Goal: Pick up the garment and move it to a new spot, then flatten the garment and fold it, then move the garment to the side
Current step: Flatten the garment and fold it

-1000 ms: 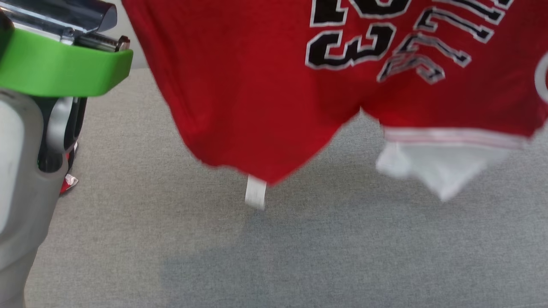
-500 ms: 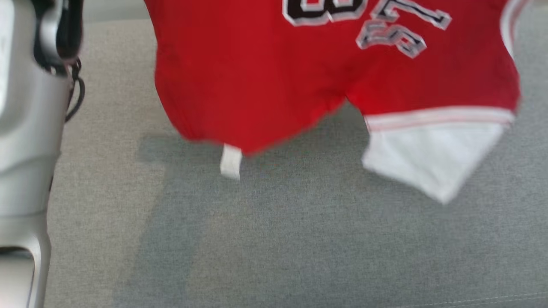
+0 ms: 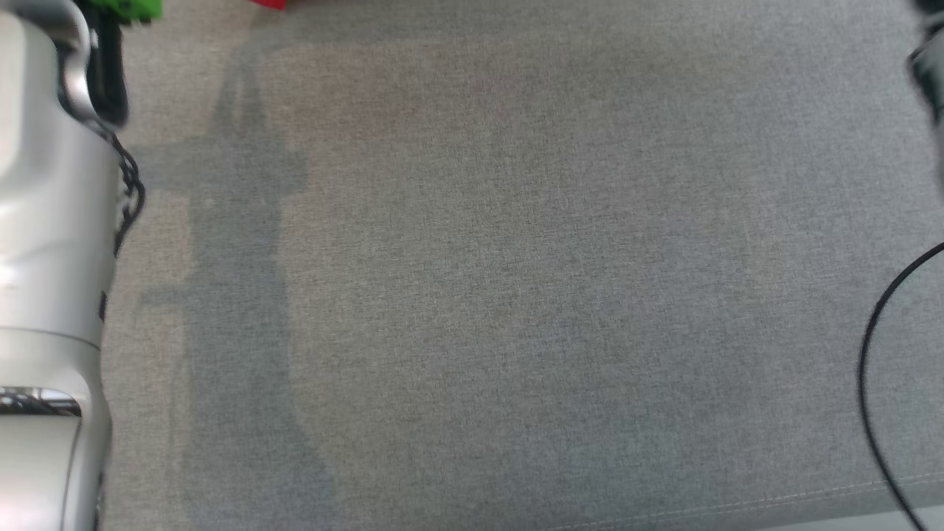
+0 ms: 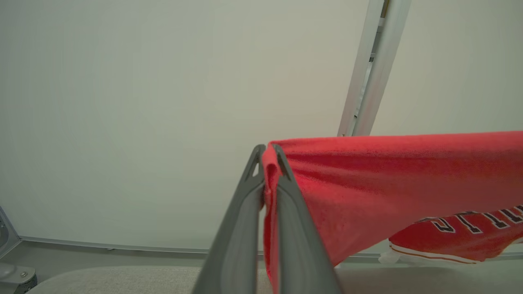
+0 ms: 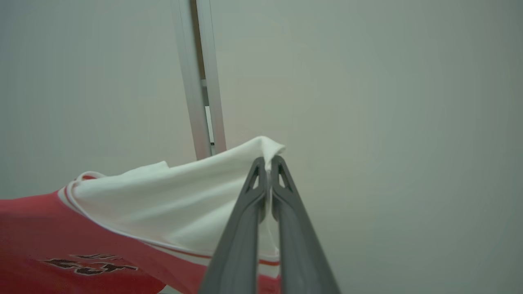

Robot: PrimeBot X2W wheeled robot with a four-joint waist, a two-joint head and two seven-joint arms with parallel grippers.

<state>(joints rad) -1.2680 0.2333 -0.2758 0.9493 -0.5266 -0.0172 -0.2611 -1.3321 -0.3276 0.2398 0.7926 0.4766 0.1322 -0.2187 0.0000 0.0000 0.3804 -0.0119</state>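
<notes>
- The left jaws are closed tight on a red edge of the garment (image 4: 388, 175), with the cloth pinched between the two fingers (image 4: 294, 212) near their tips.
- The right jaws are clamped on the white sleeve (image 5: 171, 204), whose corner pokes just past the fingertips.
- The garment is held up in the air, stretched between the two arms. Black lettering shows on its lower red part.
- In the head view, the grey padded surface (image 3: 516, 258) lies below, with a sliver of red at the top edge.
- The pale left forearm (image 3: 44, 258) is at that view's left edge and a black cable (image 3: 870, 354) at its right.
- A pale wall (image 4: 143, 102) and a metal post (image 4: 367, 81) stand behind the garment.
</notes>
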